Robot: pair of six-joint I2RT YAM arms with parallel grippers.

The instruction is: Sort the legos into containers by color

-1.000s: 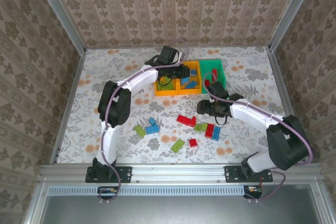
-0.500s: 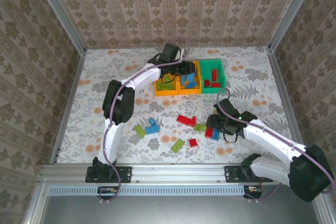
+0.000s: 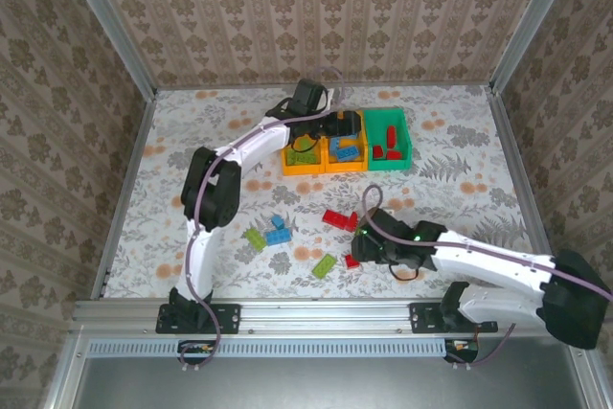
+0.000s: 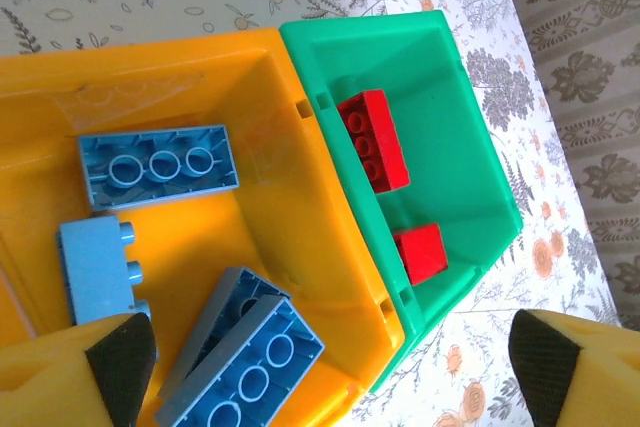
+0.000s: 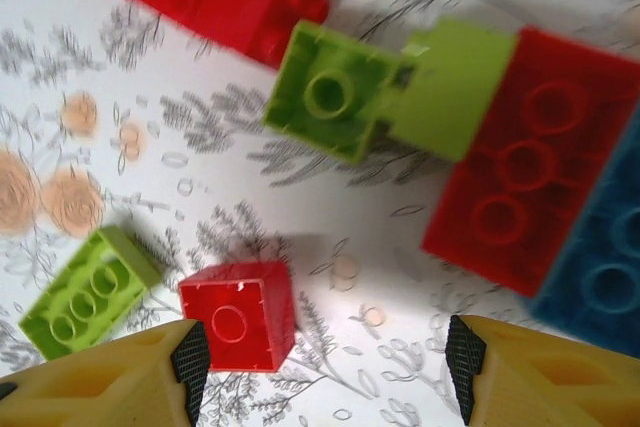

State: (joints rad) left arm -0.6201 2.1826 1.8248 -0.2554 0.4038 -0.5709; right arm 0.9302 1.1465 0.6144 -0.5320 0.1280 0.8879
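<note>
Three containers stand in a row at the back: an orange-yellow bin (image 3: 305, 154) with lime legos, an orange-yellow bin (image 4: 300, 247) with several blue bricks (image 4: 158, 164), and a green bin (image 4: 450, 147) with three red bricks (image 4: 372, 137). My left gripper (image 4: 330, 367) hangs open and empty over the seam between the blue-filled bin and the green one. My right gripper (image 5: 328, 355) is open, low over the loose legos. A small red brick (image 5: 238, 327) lies just inside its left finger (image 5: 190, 357). Lime bricks (image 5: 330, 95), a long red brick (image 5: 540, 172) and a blue brick (image 5: 600, 282) lie just beyond.
More loose legos lie on the floral tabletop: a lime brick (image 3: 254, 238), blue bricks (image 3: 278, 232), a lime brick (image 3: 324, 265) and red bricks (image 3: 338, 219). Patterned walls with metal rails (image 3: 129, 170) enclose the table. Bare table lies left and right of the pile.
My right arm swung from beside the green bin down and left to the loose pile, its gripper now low over the small red brick. My left gripper shifted slightly right over the bins.
</note>
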